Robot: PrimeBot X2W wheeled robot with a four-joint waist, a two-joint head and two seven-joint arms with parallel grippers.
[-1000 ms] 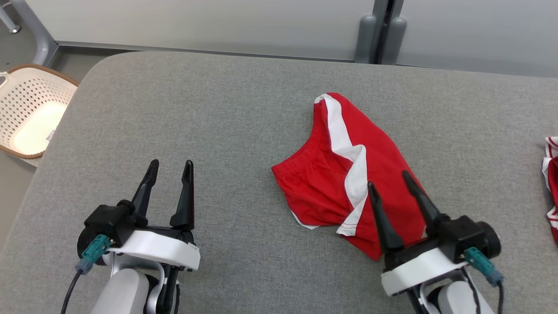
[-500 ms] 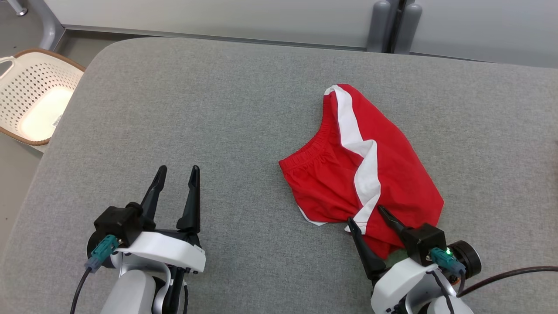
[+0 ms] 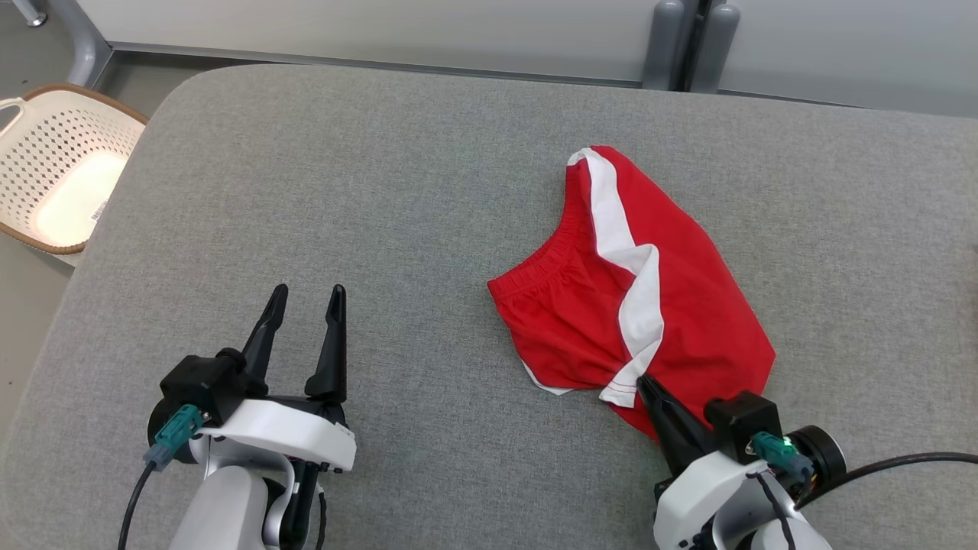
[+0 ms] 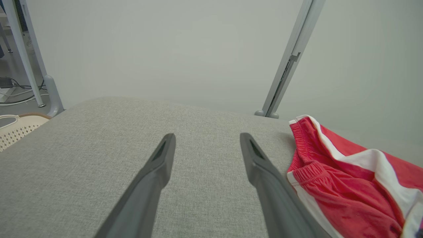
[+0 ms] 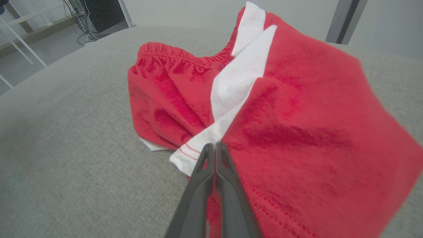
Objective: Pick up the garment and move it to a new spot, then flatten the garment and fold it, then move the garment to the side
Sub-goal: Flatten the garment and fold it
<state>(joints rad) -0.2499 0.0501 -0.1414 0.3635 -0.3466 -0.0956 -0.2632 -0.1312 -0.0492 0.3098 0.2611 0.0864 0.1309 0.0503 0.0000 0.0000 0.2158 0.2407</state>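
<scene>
The garment is a pair of red shorts with a white side stripe, lying crumpled right of centre on the grey padded table. My right gripper sits at its near hem, where the white stripe ends. In the right wrist view the garment is close up, and the right gripper has its fingers pressed together on the hem edge. Well to the left of the shorts, my left gripper rests open over bare table. The left wrist view shows the left gripper holding nothing, with the garment to its right.
A cream perforated laundry basket stands on the floor off the table's left edge; its rim also shows in the left wrist view. Grey posts and a pale wall run behind the table's far edge.
My right gripper drew back to the shorts' near hem and its fingers closed together on the edge. The head camera shifted slightly. The left arm stayed in place.
</scene>
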